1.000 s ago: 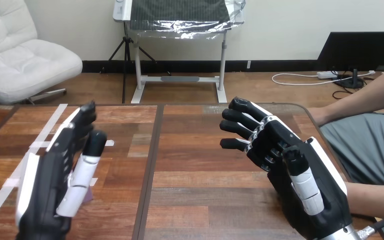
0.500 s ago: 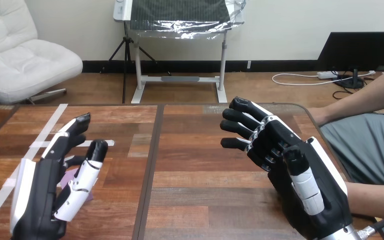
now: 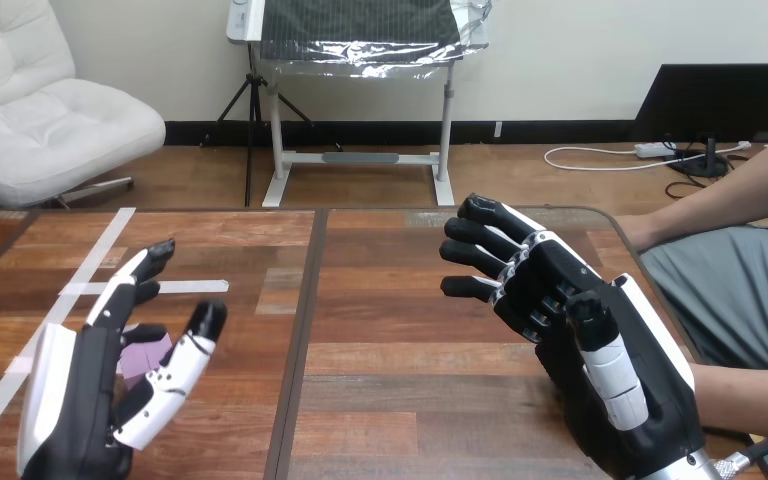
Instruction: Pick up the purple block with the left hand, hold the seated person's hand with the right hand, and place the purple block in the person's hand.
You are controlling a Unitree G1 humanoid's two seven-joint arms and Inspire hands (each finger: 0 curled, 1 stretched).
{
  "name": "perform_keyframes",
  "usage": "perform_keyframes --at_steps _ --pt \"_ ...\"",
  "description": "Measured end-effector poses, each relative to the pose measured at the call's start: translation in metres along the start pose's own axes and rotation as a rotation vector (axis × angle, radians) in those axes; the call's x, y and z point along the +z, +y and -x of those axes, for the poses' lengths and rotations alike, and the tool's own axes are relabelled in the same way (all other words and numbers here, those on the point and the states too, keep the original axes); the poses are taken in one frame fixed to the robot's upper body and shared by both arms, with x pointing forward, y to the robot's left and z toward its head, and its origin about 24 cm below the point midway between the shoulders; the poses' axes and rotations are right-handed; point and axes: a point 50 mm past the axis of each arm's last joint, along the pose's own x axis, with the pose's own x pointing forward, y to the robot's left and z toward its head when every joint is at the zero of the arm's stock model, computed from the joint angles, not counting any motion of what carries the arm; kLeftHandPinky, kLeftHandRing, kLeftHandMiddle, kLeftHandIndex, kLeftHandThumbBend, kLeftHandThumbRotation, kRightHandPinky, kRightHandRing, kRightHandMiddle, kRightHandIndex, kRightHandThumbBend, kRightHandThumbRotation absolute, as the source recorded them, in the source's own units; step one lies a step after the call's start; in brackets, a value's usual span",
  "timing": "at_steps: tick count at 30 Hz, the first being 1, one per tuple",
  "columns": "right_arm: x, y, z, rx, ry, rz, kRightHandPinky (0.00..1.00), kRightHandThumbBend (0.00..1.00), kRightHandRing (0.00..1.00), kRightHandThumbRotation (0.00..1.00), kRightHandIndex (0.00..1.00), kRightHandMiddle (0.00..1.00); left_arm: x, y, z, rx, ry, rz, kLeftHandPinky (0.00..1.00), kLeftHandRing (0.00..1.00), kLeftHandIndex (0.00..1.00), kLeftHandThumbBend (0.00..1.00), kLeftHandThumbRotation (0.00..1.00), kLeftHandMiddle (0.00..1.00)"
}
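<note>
Robot hands are hovering over a wooden worktop. At lower left, the left hand is reaching down with fingers spread and thumb held apart, gripping nothing. The purple block is lying on the wood in the gap between thumb and fingers, partly hidden. At right, the right hand is hanging with fingers loosely extended, holding nothing. The person's forearm is passing behind it at the lower right edge; whether the two are touching cannot be told. The likely risk is that the thumb is sitting close to the block, so closing off-centre could nudge it away or pinch only a corner. Strips of white tape are crossing the planks at left.
</note>
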Motion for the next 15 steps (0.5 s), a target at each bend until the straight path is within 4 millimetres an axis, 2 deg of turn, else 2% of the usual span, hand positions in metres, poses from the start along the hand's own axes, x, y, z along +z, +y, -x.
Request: perform_keyframes --at_steps 8,15 --pt "0.000 0.000 0.000 0.000 0.000 0.000 0.77 0.90 0.85 0.81 0.86 0.85 -0.010 0.003 -0.002 -0.005 0.040 -0.100 0.86 0.88 0.88 0.60 0.65 0.91" --pt "0.000 0.000 0.000 0.000 0.000 0.000 0.77 0.90 0.85 0.81 0.86 0.85 -0.020 0.006 -0.004 -0.004 0.071 -0.189 0.88 0.88 0.88 0.60 0.59 0.91"
